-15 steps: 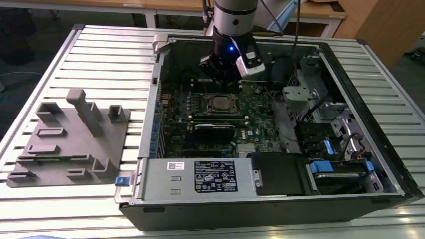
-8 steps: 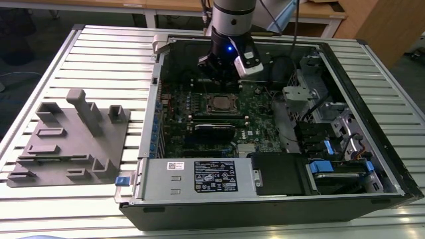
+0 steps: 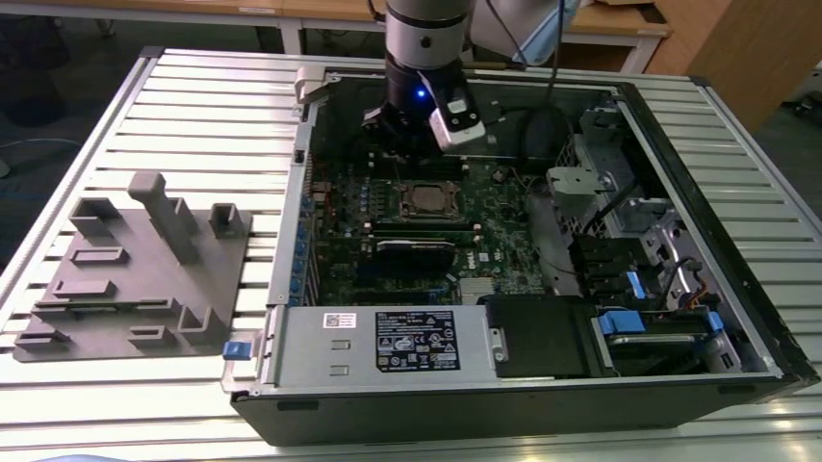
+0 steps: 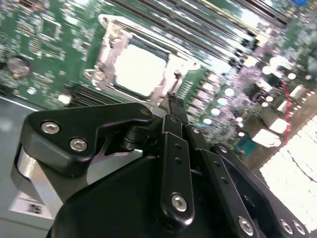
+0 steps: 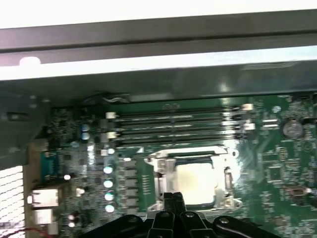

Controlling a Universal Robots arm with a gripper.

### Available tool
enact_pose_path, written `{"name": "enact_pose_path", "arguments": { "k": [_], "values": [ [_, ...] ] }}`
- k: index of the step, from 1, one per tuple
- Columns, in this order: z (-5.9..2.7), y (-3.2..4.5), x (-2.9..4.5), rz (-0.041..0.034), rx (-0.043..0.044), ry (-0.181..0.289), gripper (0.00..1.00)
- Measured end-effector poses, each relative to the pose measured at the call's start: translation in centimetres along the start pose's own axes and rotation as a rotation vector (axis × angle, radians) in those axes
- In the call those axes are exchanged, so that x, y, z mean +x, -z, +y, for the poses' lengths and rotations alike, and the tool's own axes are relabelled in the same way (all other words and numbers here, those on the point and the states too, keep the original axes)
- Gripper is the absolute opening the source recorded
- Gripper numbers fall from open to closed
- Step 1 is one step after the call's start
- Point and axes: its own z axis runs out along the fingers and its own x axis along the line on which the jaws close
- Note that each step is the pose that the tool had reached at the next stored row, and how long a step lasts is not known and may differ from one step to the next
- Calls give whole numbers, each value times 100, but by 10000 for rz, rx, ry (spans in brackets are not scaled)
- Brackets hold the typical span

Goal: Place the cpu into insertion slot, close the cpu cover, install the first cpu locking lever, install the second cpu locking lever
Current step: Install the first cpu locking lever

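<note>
Clearly the cpu (image 5: 197, 181) lies in the insertion slot (image 3: 403, 202), under the cpu cover (image 5: 166, 171). Near the slot the gripper (image 5: 173, 199) has jaws together, empty. The chip seems light, stiff, fragile; only its edges suit holding.

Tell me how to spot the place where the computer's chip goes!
Look inside the open computer case, lying on the slatted table, at its green motherboard. Near the board's middle sits the insertion slot. It is a shiny-rimmed square, while its neighbours are long, thin black slots.
</note>
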Motion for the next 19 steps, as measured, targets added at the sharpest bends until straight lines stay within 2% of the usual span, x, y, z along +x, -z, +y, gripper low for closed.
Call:
{"name": "enact_pose_path", "arguments": {
  "k": [2,3,7,15,19],
  "values": [
    [-6,0,67,0,1,-2,11],
    [-6,0,77,-1,0,-2,11],
    [-6,12,78,1,2,-1,11],
    [1,144,75,0,2,-1,11],
    [-1,148,100,-22,-1,-1,11]
  ]
}}
